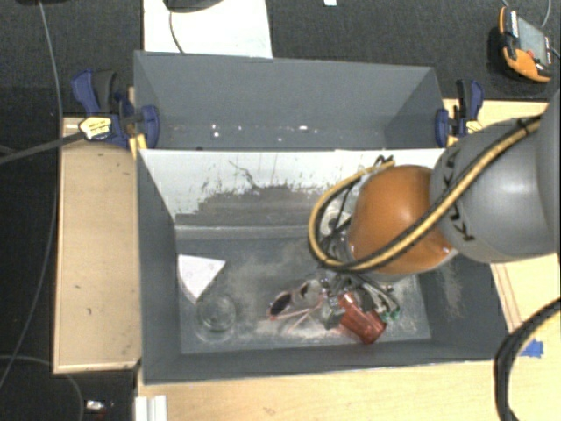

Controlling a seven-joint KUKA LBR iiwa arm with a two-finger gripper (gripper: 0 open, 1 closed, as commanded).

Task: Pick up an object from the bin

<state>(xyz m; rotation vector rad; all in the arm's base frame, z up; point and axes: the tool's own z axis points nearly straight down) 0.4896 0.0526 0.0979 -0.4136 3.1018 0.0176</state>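
Note:
My gripper (332,300) hangs low under the orange wrist cover, at the front right of the bin floor, in a small cluster of things. A red cylinder (360,322) lies just right of it and touches it or nearly so. To its left rests a dark, glasses-like thing with reddish lenses (291,302). A small green and white piece (387,309) shows behind the red cylinder. The wrist cover hides what is directly under the gripper.
A white triangular scrap (198,273) lies at the left of the bin floor, with a clear glass cup (216,315) in front of it. The arm and its cables reach over the bin's right side.

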